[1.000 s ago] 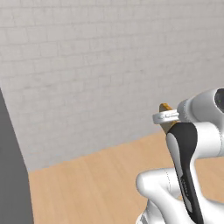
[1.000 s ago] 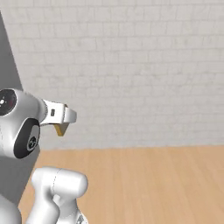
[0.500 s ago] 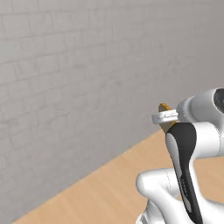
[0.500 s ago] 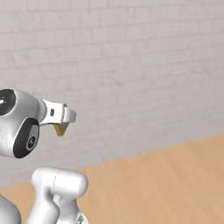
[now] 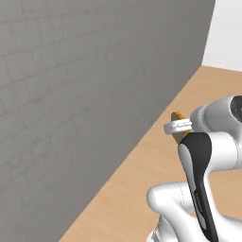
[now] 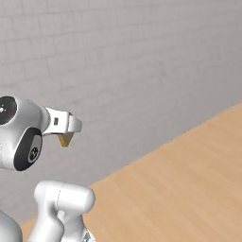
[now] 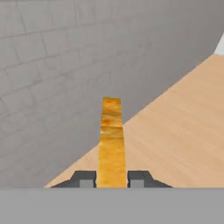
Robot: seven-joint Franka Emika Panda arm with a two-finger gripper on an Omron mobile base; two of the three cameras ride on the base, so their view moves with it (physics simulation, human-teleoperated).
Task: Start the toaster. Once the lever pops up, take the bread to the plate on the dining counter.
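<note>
Golden-brown, the bread (image 5: 177, 116) peeks out beyond the wrist in the left base view, high over the wood floor (image 5: 142, 189), near the grey tiled wall (image 5: 71, 94); from the right base view I see its corner (image 6: 64, 140) under the gripper (image 6: 66, 137); in the hand view the fingers (image 7: 85, 178) are closed on the slice (image 7: 111, 140) edge-on; I fear a bump against the wall or a jolt could slip it out.

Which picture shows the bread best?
The hand view: the bread stands edge-on between the gripper fingertips, big and central. The left base view shows just a brown corner behind the wrist; the right base view shows a small tip under the hand.
</note>
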